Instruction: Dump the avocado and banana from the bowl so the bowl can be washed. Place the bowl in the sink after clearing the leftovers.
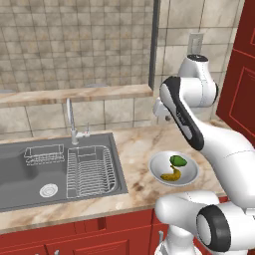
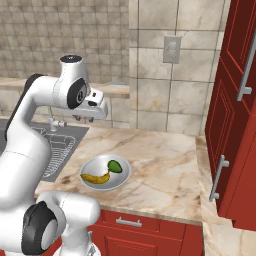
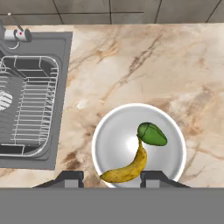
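Grey-white bowl (image 3: 113, 135) on marble counter (image 3: 144, 61), banana (image 3: 127, 168), avocado (image 3: 152, 134) inside

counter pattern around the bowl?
Beige marble countertop with brown veins; clearest in the hand view.

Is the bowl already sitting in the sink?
No, the bowl rests on the marble counter beside the sink, with the banana and avocado inside it.

Light was even and bright across all views; a soft white glare sat inside the bowl (image 3: 122, 135); faint shadow lay under it on the counter (image 3: 175, 65); rendering was slightly soft, without edge distortion.
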You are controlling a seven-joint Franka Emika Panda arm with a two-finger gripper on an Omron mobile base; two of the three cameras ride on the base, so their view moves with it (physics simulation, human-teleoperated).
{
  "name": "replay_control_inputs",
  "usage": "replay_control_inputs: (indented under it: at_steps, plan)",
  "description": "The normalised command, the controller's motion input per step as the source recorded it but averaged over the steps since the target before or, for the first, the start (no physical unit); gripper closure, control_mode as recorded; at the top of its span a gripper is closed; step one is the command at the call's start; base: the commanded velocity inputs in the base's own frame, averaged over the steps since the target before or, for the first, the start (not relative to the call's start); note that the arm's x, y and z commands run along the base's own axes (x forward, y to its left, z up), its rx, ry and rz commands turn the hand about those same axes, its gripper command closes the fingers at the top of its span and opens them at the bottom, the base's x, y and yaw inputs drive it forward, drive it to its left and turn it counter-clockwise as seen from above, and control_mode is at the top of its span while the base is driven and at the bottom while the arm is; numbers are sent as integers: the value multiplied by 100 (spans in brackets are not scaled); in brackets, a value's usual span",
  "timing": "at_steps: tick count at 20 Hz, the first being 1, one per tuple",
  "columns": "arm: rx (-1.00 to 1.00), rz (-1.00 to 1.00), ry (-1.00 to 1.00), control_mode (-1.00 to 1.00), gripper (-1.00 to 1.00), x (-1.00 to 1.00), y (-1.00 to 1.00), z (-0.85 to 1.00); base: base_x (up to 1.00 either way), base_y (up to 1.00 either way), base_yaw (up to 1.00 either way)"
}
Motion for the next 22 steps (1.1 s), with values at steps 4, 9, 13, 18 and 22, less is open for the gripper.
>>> replay_control_inputs:
  at_steps: [4, 9, 13, 18, 22]
  plan:
    - [1, -2, 0, -100, -100, -8, -7, -1, 0, 0, 0]
    - [11, -21, 3, -100, -100, -58, -75, -20, 0, 0, 0]
    - [14, -28, 7, -100, -100, -41, -100, -56, 0, 0, 0]
    - [4, -14, 3, -100, -100, -27, -88, -94, 0, 0, 0]
    - [2, -17, 1, -100, -100, -3, -26, -91, 0, 0, 0]
